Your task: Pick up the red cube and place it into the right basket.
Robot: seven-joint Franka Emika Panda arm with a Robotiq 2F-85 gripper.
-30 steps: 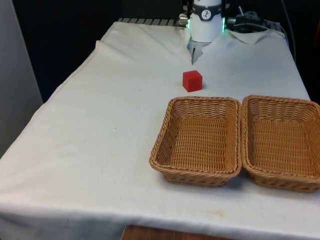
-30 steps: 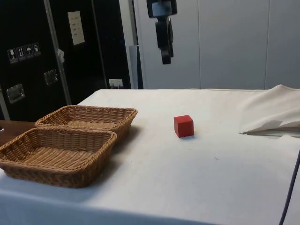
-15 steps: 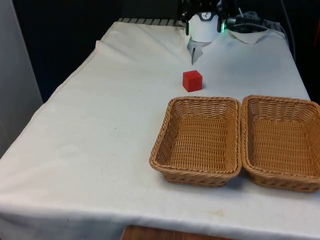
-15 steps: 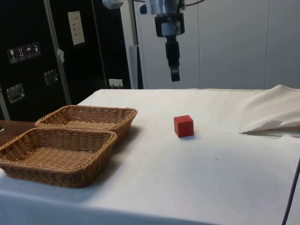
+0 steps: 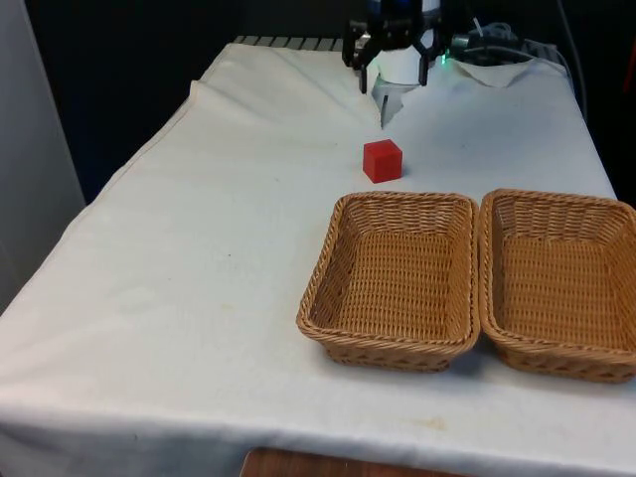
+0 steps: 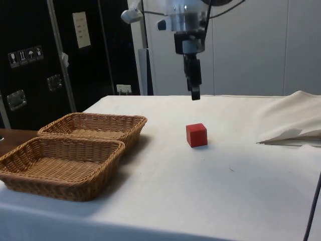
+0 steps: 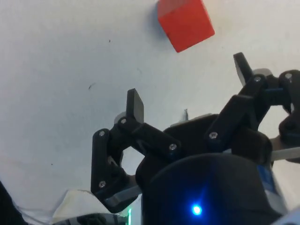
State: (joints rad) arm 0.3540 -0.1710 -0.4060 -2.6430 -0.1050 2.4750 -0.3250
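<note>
While hovering wide open, gripper (image 7: 190, 91) needing centring over red cube (image 5: 383, 160), then lowering straight, fingers (image 7: 135, 105) straddling opposite faces.

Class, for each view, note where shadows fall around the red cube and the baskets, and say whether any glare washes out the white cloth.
Front view: the red cube casts only a faint shadow; the right basket and left basket show soft dark edges on the cloth, no harsh glare. Side view: a soft shadow lies under the cube. Wrist view: the open end effector is dark against the bright cloth.
</note>
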